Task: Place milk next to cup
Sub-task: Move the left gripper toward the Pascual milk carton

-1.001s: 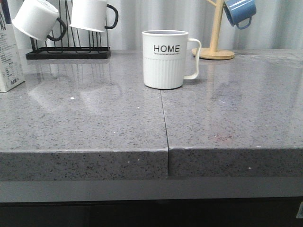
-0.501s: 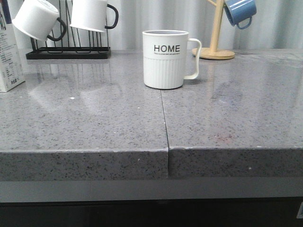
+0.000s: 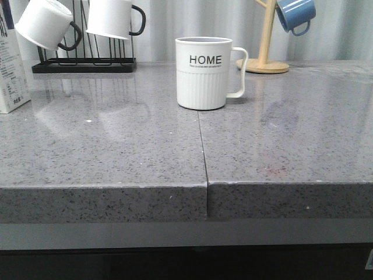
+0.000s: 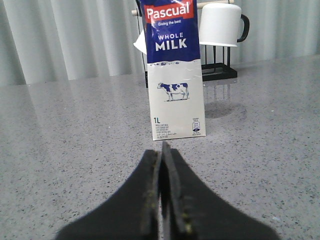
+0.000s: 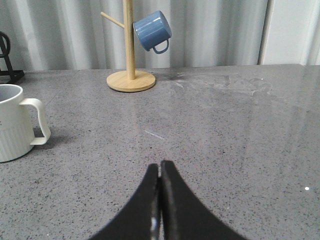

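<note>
The milk, a tall white carton with a blue top, a cow picture and "1L", stands upright on the grey counter straight ahead of my left gripper, which is shut and empty, a short way off it. In the front view only the carton's edge shows at the far left. The cup, a white ribbed "HOME" mug with a squared white handle, stands mid-counter; it also shows in the right wrist view. My right gripper is shut and empty, apart from the cup. Neither gripper shows in the front view.
A black rack with white black-handled mugs stands at the back left, behind the milk. A wooden mug tree with a blue mug stands at the back right. A seam splits the counter.
</note>
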{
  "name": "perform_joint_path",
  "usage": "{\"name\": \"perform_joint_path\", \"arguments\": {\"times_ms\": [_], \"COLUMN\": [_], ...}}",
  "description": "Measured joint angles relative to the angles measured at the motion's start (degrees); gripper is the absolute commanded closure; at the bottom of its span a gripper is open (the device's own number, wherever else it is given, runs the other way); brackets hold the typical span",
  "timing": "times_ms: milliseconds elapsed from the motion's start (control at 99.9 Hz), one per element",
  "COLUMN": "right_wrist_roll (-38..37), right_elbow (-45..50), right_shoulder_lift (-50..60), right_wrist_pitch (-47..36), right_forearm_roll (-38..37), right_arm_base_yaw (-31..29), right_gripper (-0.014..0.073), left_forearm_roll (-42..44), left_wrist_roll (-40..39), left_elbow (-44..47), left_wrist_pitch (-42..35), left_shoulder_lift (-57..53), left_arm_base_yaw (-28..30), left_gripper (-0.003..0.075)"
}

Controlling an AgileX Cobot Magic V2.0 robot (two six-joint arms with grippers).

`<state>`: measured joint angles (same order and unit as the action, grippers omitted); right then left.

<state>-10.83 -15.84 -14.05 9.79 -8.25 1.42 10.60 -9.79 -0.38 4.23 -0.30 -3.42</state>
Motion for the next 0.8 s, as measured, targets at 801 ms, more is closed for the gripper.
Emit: {"name": "perform_joint_path", "arguments": {"times_ms": [801], "right_wrist_roll": [0.0], "right_elbow": [0.0], "right_shoulder_lift": [0.0], "right_wrist_pitch": [0.0], "right_forearm_roll": [0.0], "right_arm_base_yaw": [0.0], "right_gripper": [0.0715], "left_forearm_roll": [-8.9], "left_wrist_roll": [0.0], "left_elbow": [-28.1], "left_wrist_pitch": [15.6], "left_shoulder_lift": [24.8], "left_arm_base_yaw": [0.0], "left_gripper": [0.0741]}}
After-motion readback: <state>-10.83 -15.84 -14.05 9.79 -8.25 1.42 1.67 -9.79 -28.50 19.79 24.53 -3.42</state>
